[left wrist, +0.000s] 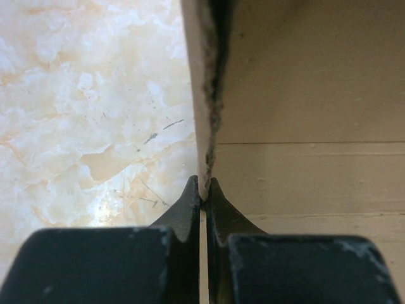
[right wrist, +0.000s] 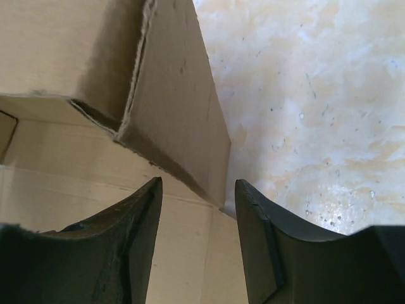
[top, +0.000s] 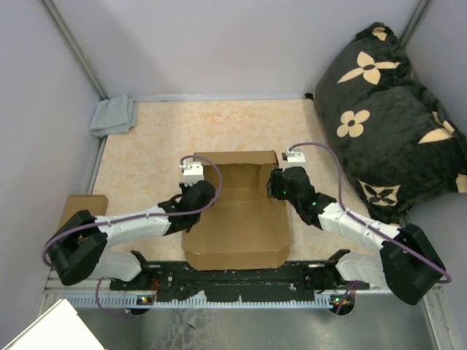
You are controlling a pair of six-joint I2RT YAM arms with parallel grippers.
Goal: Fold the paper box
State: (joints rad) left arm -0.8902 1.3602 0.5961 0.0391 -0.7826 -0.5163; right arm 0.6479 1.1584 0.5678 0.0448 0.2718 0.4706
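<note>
- The paper box (top: 237, 233) lay open in the middle of the tabletop (top: 146, 146), between the 2 arms. Its back wall stood at the far side, and its wide flat panel reached toward the arm bases.
- The left end effector (left wrist: 204, 190) was closed on the box. Its 2 fingers pinched the cut edge of the left side wall, which stood upright between them.
- The right end effector (right wrist: 199, 185) was about half open. The near corner of the right side wall lay in the gap between its fingers, but neither finger seemed to press on the cardboard, so it held nothing.
- In the right wrist view this right wall leaned and was not fully upright. A smaller flap met it at the far corner.
- I judged that the step in hand was the raising of the 2 side walls: the left one was up and held, the right one only partly up and free.
- The next move probably called for the right fingers to close on their wall, or to push it from outside, until it stood straight. The left grip would meanwhile stop the box from sliding.
- The cardboard looked thin, so a hard or crooked pull could bend it away from the crease.
- A grey cloth (top: 114, 115), a small cardboard piece (top: 84, 208) and a dark flowered pillow (top: 387, 117) lay well apart from the box.
</note>
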